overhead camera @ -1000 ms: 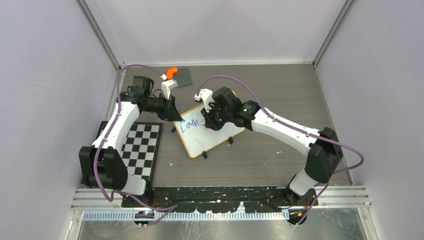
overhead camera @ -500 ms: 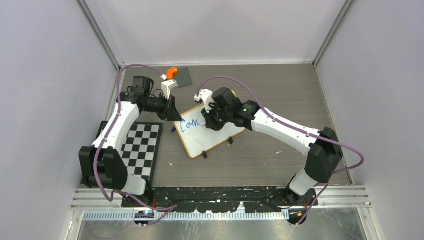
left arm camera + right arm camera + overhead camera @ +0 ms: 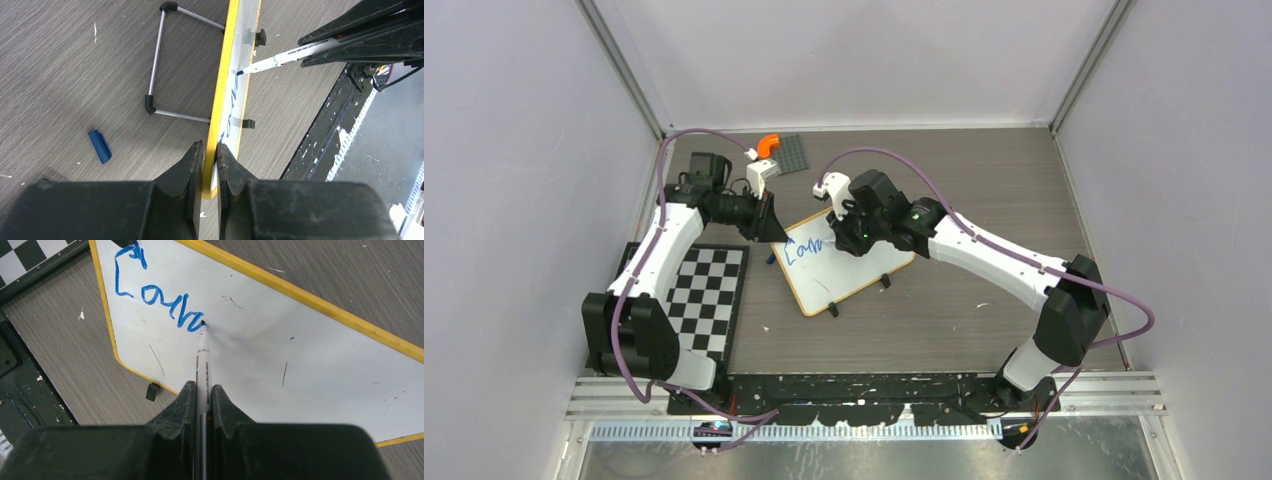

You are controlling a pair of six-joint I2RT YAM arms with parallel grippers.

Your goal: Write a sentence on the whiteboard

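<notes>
Two hands: left hand [image 3: 210, 150] and right hand [image 3: 202, 387], both narrow, each clamped on something.
Left hand: fingers pinch the yellow rim of the whiteboard [image 3: 220, 95] at the corner nearest the wrist. The board runs straight ahead of this hand, seen edge-on.
Right hand: fingers closed around a marker [image 3: 203, 365]. Its barrel sticks out ahead of the fingertips and its tip touches the white face.
Whiteboard: stands tilted on the tabletop [image 3: 75, 75] between the two hands, with a wire stand [image 3: 156, 60] at its back.
Sentence [image 3: 155, 295]: blue letters, roughly "Cour". They start near the corner held by the left hand and end at the marker tip, ahead of the right hand.
Cap [image 3: 100, 146]: small and blue, flat on the tabletop to the left of the left hand, apart from the board.
Checkerboard mat [image 3: 709, 295]: lies on the near side of the left hand.
</notes>
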